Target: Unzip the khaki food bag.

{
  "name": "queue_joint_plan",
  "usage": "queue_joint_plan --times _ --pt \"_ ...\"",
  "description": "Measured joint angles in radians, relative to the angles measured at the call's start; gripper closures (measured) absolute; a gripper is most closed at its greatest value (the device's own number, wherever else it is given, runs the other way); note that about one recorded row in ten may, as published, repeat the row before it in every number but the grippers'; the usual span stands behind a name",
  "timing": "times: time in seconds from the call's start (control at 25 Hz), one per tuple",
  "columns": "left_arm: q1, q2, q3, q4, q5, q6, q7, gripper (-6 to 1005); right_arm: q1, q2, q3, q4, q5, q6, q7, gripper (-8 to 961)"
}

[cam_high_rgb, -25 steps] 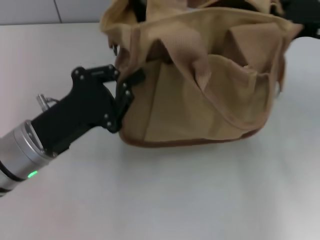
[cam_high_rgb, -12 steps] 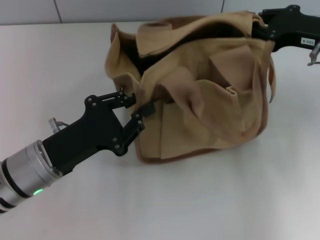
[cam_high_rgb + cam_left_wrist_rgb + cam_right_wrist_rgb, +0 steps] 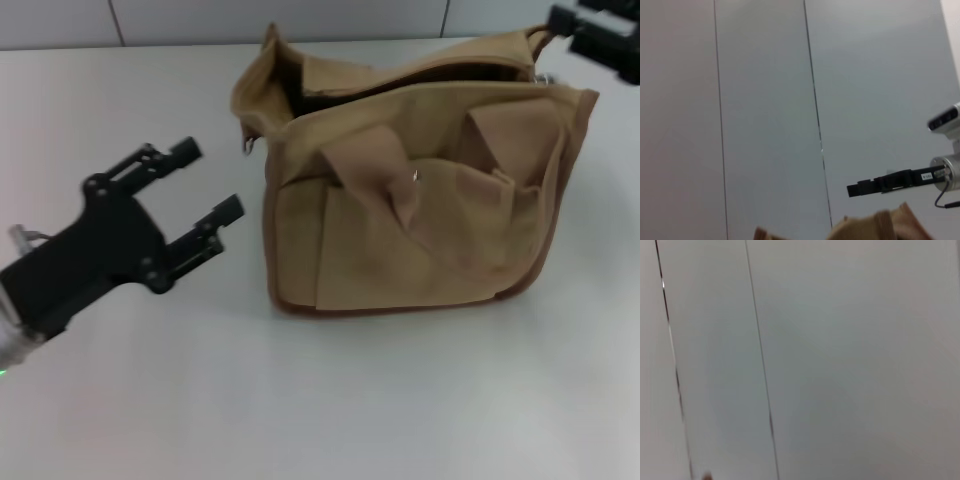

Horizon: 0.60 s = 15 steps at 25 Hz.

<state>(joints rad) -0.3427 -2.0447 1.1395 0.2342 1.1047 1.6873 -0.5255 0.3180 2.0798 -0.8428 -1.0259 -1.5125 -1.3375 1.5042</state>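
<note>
The khaki food bag (image 3: 400, 230) stands on the white table, brown trim along its bottom and a silver snap stud (image 3: 416, 176) on its front. Its top gapes, showing a dark inside (image 3: 400, 85). My left gripper (image 3: 212, 180) is open and empty, a short way left of the bag and apart from it. My right gripper (image 3: 590, 25) is at the far right, just beyond the bag's top right corner and partly cut off. The left wrist view shows the bag's top edge (image 3: 880, 227) and the right gripper (image 3: 880, 182) behind it.
The white table (image 3: 350, 400) spreads in front of and left of the bag. Grey wall panels (image 3: 280, 15) stand behind it. The right wrist view shows only wall panels (image 3: 840, 365).
My left gripper has let go of the bag's left end, opened and drawn back to the left. The bag has settled on the table. My right gripper has pulled away to the right.
</note>
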Motion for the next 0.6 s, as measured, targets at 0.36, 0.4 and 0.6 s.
queue_joint_plan --times 0.36,0.4,0.6 --pt "0.072 0.067 0.017 0.137 0.087 0.138 -0.125 238 -0.054 -0.033 0.108 0.172 0.104 -0.503 -0.207 265" --pt "0.063 0.073 0.016 0.139 0.119 0.136 -0.143 209 -0.053 -0.038 0.106 0.182 0.036 -0.559 -0.232 245" --pt "0.007 0.076 0.010 0.156 0.305 0.076 -0.253 181 -0.032 -0.015 0.092 0.190 -0.329 -0.640 -0.347 126"
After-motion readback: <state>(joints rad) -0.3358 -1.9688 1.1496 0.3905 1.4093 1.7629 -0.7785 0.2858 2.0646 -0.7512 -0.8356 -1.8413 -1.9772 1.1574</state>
